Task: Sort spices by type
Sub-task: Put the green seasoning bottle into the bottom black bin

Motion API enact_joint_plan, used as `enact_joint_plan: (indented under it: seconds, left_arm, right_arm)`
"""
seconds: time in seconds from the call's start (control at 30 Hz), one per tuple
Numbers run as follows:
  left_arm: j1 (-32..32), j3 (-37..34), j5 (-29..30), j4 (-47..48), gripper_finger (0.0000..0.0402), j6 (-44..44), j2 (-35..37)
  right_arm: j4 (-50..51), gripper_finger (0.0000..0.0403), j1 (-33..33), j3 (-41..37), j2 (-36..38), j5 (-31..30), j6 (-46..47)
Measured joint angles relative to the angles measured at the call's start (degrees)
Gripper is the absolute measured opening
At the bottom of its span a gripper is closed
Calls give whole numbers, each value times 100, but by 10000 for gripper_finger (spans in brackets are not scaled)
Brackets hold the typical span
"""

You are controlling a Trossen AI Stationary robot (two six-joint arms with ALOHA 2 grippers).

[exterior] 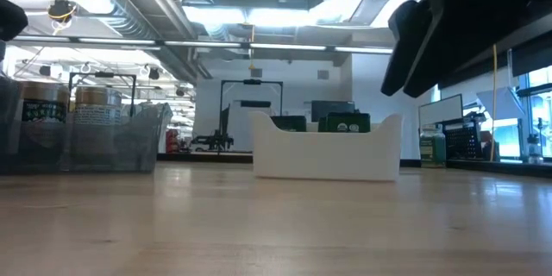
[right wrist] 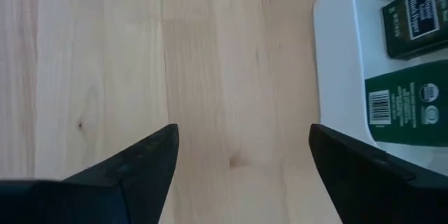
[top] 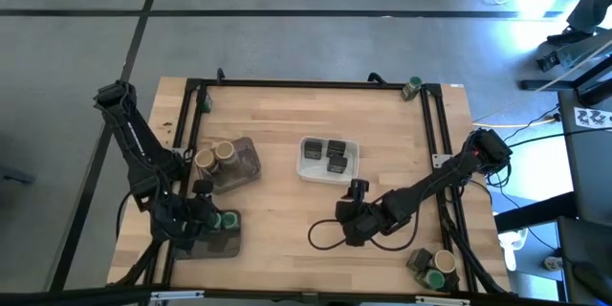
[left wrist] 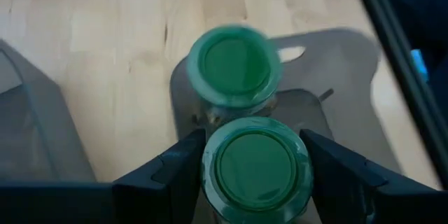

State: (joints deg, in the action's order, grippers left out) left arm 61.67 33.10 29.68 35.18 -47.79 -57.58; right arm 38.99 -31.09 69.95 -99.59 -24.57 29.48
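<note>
Left gripper (left wrist: 253, 164) fingers pinch a green-lidded jar (left wrist: 255, 168) over the dark grey tray (top: 212, 242) at lower left, beside a second green jar (left wrist: 234, 64). Right gripper (right wrist: 241, 150), fingers spread and empty, hovers near the white tray (top: 328, 173) of dark tins (top: 336, 156). Tan-topped jars (top: 216, 157) are grouped; strays (top: 435, 269) at the bench (top: 287, 201) corners likely remain.
</note>
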Motion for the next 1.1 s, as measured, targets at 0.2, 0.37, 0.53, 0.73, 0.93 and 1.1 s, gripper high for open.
enact_joint_plan:
  seconds: [0.2,0.37,0.53,0.73,0.93,1.1]
  left_arm:
    - [0,0,3,9,212,-151,0]
    - [-20,0,2,15,238,-442,2]
    - [-20,2,-65,31,284,-413,11]
    - [-20,263,-358,328,300,-277,253]
    - [-22,620,199,304,301,165,741]
    - [-133,699,1372,98,301,728,1032]
  right_arm:
    - [-27,319,0,0,0,-142,-1]
    - [-28,319,0,0,0,-97,-1]
    - [-27,319,0,0,0,15,-1]
    - [-27,319,0,0,0,17,0]
    - [108,319,0,249,-2,6,-12]
    - [605,319,196,614,-3,-140,-58]
